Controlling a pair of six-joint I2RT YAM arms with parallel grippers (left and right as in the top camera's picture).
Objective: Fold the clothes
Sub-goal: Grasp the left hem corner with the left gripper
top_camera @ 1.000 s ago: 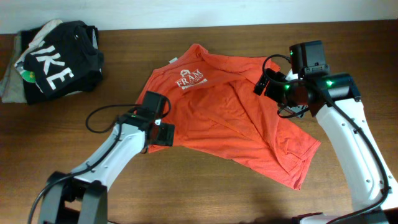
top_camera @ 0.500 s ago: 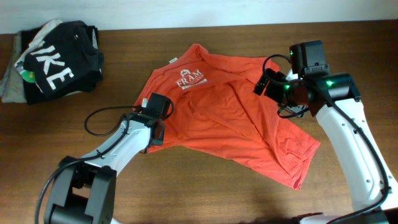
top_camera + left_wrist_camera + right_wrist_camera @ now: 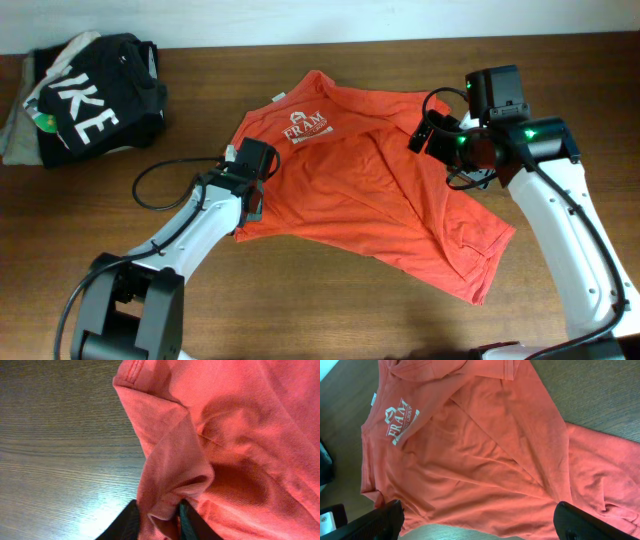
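- The T-shirt (image 3: pixel 370 190) is lying at the middle of the bench (image 3: pixel 400 320), its long axis slanting far-left to near-right.
- Its near-left edge is being pinched in the left tool (image 3: pixel 252 200).
- The right tool (image 3: pixel 420 135) is being held wide over its far-right side.

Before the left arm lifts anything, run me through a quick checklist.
1. Cloth in the left claw: ok, a fold at the edge of the shirt sits in it.
2. Grip firm enough to lift: cannot tell.
3. Right claw free: ok, wide open above the shirt, holding nothing.
4. Shirt lying flat: not ok, creased across the middle.
5. Black pile out of the way: ok, it lies apart from the shirt, at the far left corner.
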